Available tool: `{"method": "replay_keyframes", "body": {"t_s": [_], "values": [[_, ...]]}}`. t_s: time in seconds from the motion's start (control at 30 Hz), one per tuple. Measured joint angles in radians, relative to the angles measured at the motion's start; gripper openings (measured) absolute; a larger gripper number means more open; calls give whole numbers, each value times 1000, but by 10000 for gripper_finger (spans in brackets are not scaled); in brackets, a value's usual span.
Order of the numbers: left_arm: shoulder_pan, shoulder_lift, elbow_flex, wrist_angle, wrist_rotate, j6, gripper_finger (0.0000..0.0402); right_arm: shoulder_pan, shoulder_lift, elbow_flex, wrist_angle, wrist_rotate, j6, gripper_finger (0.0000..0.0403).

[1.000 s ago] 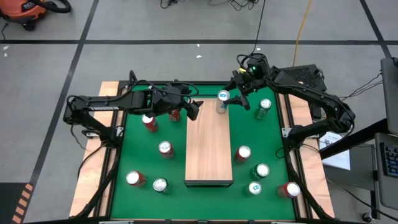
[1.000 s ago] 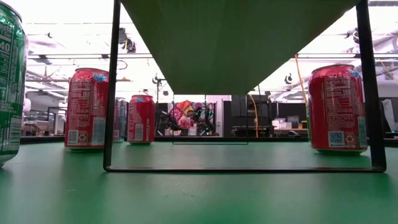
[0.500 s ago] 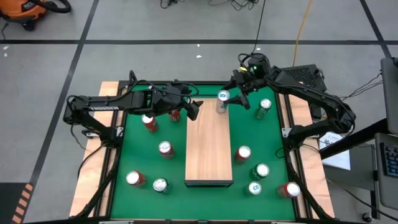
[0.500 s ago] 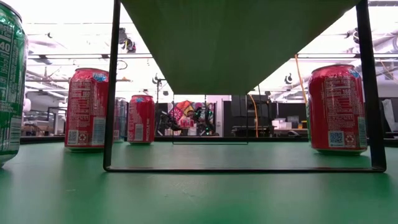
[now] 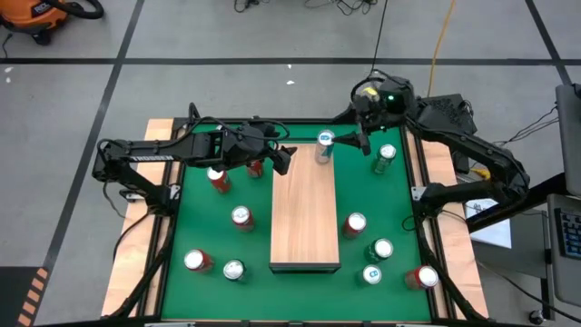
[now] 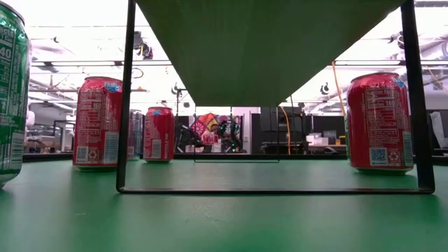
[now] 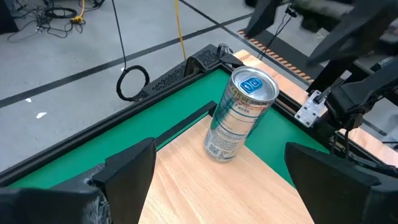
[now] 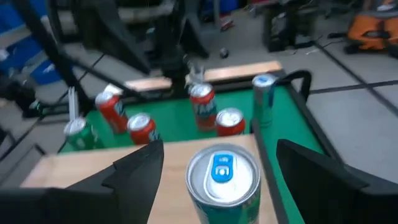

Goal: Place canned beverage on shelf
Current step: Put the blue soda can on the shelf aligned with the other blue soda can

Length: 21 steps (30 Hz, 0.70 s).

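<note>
My right claw [image 5: 356,138], fingers apart, hung at three o'clock of the silver can [image 5: 323,148] on the shelf [image 5: 305,227]: rigid, slick, likely light; grip mid-wall.

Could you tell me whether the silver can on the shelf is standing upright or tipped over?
Upright. The silver can stands on its base at the shelf's far end, with its lid facing up in both wrist views.
</note>
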Motion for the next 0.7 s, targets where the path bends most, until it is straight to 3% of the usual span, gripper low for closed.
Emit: {"method": "replay_keyframes", "body": {"t_s": [0.13,0.4,0.7], "values": [[-7,0,0,0,0,0,356,0,-74,0,-4,74,105,304],[-37,0,0,0,1,-3,356,30,-235,0,-5,89,371,304],[-91,0,0,-111,36,-166,356,175,-352,1,-188,130,458,304]]}}
